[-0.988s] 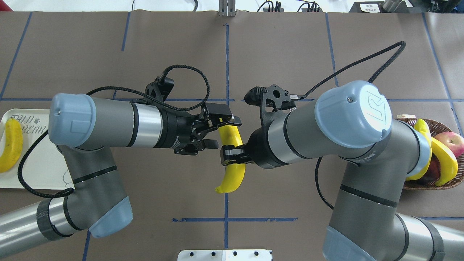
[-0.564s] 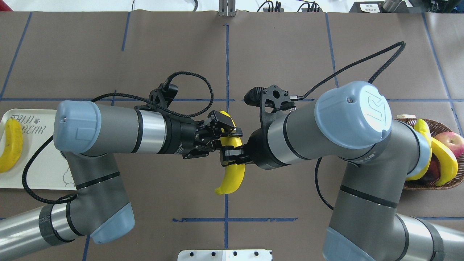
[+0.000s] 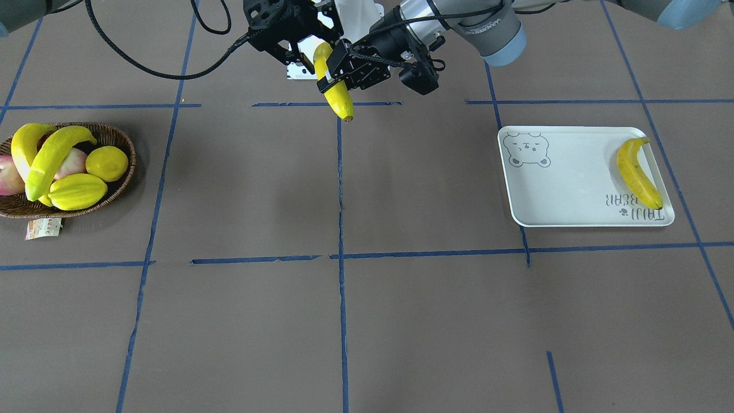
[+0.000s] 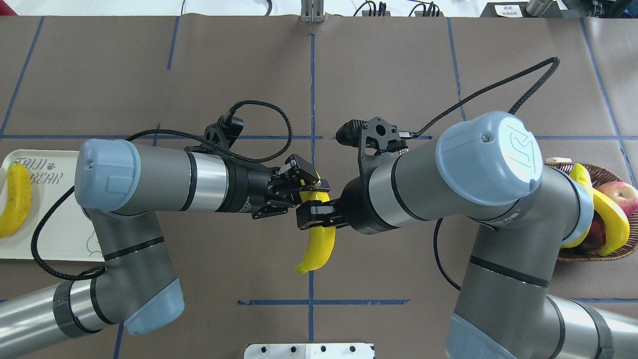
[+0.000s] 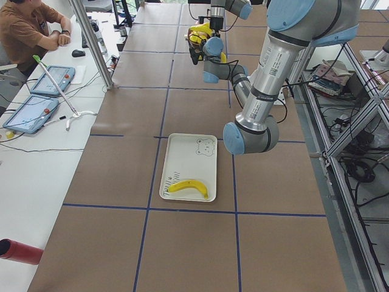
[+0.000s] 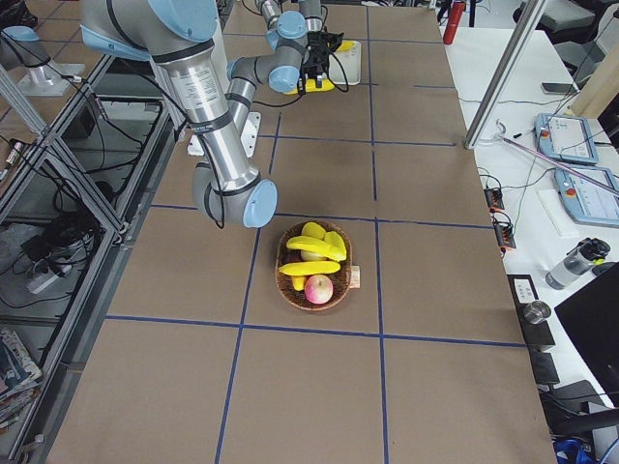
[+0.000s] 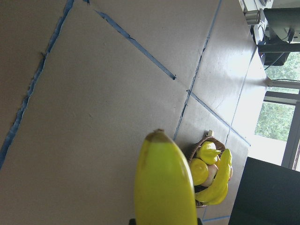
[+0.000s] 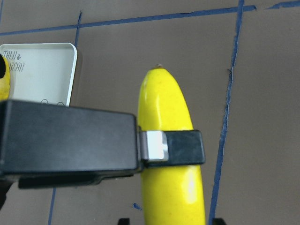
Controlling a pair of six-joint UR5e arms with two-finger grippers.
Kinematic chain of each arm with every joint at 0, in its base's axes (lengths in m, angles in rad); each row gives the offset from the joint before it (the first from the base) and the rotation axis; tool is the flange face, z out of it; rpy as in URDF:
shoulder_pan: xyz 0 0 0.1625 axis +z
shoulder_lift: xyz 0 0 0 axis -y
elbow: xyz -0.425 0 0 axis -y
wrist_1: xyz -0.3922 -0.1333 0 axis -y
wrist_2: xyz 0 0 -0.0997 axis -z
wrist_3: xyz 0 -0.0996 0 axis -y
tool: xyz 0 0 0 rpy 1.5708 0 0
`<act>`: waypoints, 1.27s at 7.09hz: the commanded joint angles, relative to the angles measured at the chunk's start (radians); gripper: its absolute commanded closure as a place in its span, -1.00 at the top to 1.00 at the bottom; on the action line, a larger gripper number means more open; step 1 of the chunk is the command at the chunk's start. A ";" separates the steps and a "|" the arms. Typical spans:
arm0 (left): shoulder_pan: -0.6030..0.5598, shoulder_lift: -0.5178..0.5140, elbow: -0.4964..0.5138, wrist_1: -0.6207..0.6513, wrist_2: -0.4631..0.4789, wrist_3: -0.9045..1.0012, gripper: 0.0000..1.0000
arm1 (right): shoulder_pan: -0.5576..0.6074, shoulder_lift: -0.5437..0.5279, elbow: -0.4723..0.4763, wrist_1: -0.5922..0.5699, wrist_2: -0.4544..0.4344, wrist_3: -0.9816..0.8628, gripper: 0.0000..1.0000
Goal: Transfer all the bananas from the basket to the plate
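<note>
A banana (image 4: 319, 244) hangs in mid-air over the table's middle, between both grippers. My left gripper (image 4: 313, 185) is shut on its upper part; one of its fingers (image 8: 171, 147) crosses the banana (image 8: 164, 108) in the right wrist view. My right gripper (image 4: 316, 219) sits around the banana just below, its fingertips slightly apart from the peel, so it is open. Two bananas (image 3: 54, 152) lie in the wicker basket (image 3: 131, 166). One banana (image 3: 636, 172) lies on the white plate (image 3: 567, 183).
The basket also holds a lemon (image 3: 107, 163), a ribbed yellow fruit (image 3: 77, 191) and apples (image 3: 8, 178). A paper tag (image 3: 43, 228) lies at its rim. Blue tape lines cross the brown table. Both arms meet near the robot's side of the table.
My left gripper moved in and shut on the banana's upper part. My right gripper's fingers have widened a little, and the banana's lower tip has sunk slightly.
</note>
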 commanded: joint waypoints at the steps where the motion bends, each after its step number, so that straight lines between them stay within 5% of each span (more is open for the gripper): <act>1: -0.006 0.003 0.004 0.015 0.002 -0.001 -1.00 | 0.002 -0.011 0.029 0.001 0.006 0.030 1.00; 5: -0.129 0.049 -0.020 0.300 -0.032 0.015 -1.00 | 0.024 -0.092 0.134 -0.010 -0.002 0.032 1.00; 7: -0.198 0.184 -0.056 0.362 -0.047 0.146 -1.00 | 0.073 -0.141 0.139 -0.011 -0.003 0.030 1.00; 9: -0.232 0.445 -0.144 0.374 -0.049 0.299 -1.00 | 0.093 -0.163 0.139 -0.011 -0.005 0.032 1.00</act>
